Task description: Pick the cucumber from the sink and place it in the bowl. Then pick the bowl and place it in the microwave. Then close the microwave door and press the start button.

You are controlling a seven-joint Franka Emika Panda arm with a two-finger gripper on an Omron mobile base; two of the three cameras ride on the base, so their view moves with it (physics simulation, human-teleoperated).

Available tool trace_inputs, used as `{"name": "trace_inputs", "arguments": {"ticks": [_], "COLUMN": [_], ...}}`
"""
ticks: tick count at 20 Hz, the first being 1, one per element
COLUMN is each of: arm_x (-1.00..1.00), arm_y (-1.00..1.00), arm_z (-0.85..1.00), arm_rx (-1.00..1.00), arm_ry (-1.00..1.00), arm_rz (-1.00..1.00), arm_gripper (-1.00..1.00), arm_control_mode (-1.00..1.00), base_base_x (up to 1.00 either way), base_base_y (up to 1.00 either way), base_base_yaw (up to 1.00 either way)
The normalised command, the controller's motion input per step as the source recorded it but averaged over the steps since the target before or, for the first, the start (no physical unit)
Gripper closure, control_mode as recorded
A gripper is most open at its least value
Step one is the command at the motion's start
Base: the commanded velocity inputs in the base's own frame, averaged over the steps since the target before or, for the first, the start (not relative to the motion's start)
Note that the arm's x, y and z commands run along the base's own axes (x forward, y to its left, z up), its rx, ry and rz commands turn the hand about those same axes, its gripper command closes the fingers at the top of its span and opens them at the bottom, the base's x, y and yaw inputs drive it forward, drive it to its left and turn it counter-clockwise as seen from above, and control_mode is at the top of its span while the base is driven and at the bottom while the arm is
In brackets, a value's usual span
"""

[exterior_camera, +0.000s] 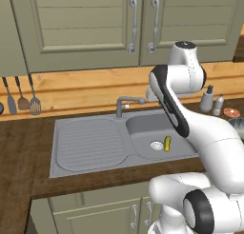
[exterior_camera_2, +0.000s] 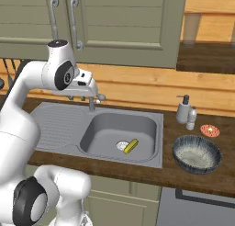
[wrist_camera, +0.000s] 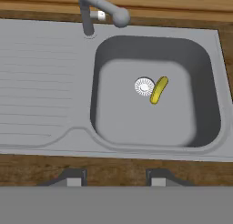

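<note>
The cucumber (exterior_camera: 167,143) (exterior_camera_2: 131,146) (wrist_camera: 159,90) is a small yellow-green oblong lying on the basin floor of the grey sink (exterior_camera: 86,142) (exterior_camera_2: 59,121) (wrist_camera: 45,91), just beside the round drain. My gripper (exterior_camera_2: 82,97) (wrist_camera: 114,178) hangs high above the sink, open, with nothing between its fingers. The dark ribbed bowl (exterior_camera_2: 198,138) stands empty on the counter to the right of the sink, and its edge peeks past my arm (exterior_camera: 236,125). The microwave and its door are out of view.
The grey faucet (exterior_camera: 126,103) (exterior_camera_2: 94,102) (wrist_camera: 98,11) rises behind the basin, near my hand. Two soap bottles (exterior_camera_2: 184,109) (exterior_camera: 207,99) and a small red disc (exterior_camera_2: 209,130) stand behind the bowl. Utensils (exterior_camera: 21,99) hang on the wall at left. Green cabinets (exterior_camera: 86,24) overhang the counter.
</note>
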Motion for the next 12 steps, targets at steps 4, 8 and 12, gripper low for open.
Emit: {"name": "trace_inputs", "arguments": {"ticks": [4,8,12], "arm_x": [-0.09,-0.61,-0.86], "arm_y": [0.0,-0.06,-0.03], "arm_z": [0.0,-0.03,-0.18], "arm_rx": [0.0,0.0,0.03], "arm_ry": [-0.01,0.0,0.0], "arm_rz": [0.0,0.0,-0.01], "arm_gripper": [-1.0,-1.0,-1.0], "arm_control_mode": [-1.0,-1.0,-1.0], "base_base_x": [0.0,0.0,0.0], "base_base_y": [0.0,0.0,0.0], "base_base_yaw": [0.0,0.0,0.0]}}
